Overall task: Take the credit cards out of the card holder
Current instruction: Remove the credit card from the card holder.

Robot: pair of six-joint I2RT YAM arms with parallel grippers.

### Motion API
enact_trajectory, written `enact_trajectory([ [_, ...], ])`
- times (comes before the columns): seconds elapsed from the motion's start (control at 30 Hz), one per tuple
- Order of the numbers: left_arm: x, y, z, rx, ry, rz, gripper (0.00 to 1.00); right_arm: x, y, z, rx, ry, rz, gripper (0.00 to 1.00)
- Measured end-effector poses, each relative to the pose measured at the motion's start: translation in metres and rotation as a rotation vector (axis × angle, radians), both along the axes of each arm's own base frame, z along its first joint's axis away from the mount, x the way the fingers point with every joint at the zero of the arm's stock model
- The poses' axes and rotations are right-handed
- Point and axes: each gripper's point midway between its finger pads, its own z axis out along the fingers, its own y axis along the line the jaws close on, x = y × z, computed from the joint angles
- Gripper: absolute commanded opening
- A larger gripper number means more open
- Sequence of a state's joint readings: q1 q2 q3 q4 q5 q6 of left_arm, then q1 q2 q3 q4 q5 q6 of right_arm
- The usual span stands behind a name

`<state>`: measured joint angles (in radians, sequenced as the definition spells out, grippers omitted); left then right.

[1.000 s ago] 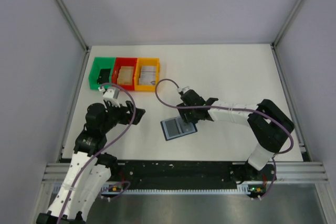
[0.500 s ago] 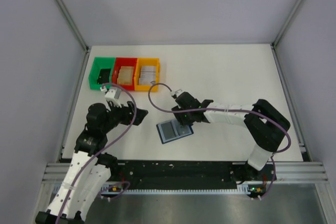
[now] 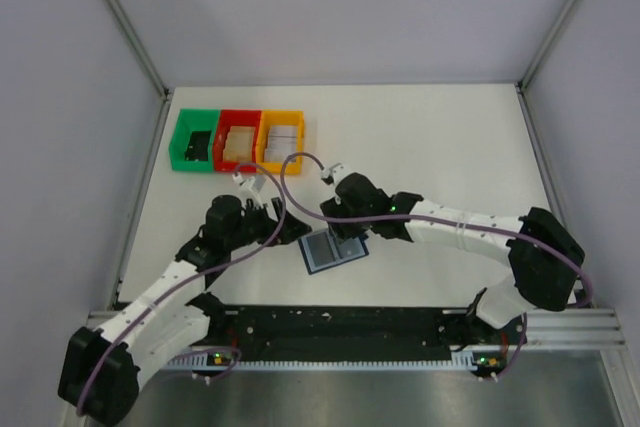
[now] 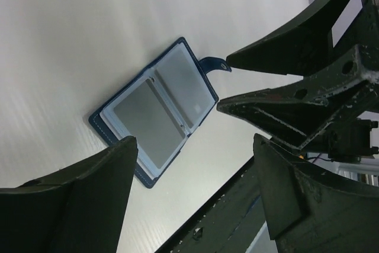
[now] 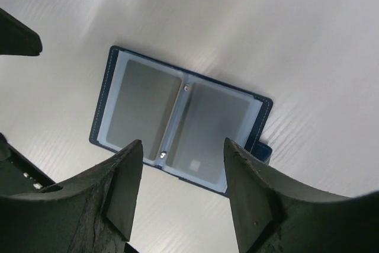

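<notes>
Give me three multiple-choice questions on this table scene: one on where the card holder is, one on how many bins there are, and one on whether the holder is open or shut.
1. Where does the card holder lie?
A. lifted in a pincer
B. flat on the white table
C. on top of an arm

2. How many bins stand in the row at the table's far left?
A. two
B. four
C. three

3. The card holder is:
A. open, both inner panels facing up
B. folded shut
C. standing on its edge

Answers:
1 B: the top view shows it flat on the table, with nothing gripping it.
2 C: a green bin, a red bin and an orange bin sit side by side.
3 A: both wrist views show two grey panels spread open.
</notes>
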<state>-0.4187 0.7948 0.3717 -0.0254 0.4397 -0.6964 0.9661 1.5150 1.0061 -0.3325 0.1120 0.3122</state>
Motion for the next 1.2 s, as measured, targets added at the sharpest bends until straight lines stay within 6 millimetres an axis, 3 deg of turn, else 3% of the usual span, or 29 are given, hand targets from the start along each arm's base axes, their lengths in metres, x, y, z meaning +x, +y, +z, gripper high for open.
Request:
enact_trajectory([
  [0.1, 0.001, -0.013, -0.008, -0.009, 0.035, -0.016, 0.60, -0.007, 0.003, -0.008, 0.019, 0.026, -0.003, 0.55],
  [0.17, 0.001, -0.020, -0.016, -0.009, 0.053, -0.024, 0.54, -0.009, -0.002, -0.017, 0.008, 0.042, -0.024, 0.54],
  [0.27, -0.001, -0.027, -0.030, 0.001, 0.095, -0.032, 0.35, -0.012, -0.010, -0.033, -0.017, 0.070, -0.059, 0.54],
  [0.5, -0.003, -0.039, -0.054, 0.040, 0.145, -0.048, 0.35, -0.014, -0.023, -0.051, -0.023, 0.112, -0.109, 0.53],
  [0.83, -0.008, -0.041, -0.092, 0.111, 0.237, -0.055, 0.36, -0.018, -0.020, -0.066, -0.011, 0.157, -0.112, 0.52],
  [1.2, -0.005, -0.054, -0.095, 0.076, 0.240, -0.080, 0.34, -0.022, -0.013, -0.065, 0.022, 0.189, -0.086, 0.43],
])
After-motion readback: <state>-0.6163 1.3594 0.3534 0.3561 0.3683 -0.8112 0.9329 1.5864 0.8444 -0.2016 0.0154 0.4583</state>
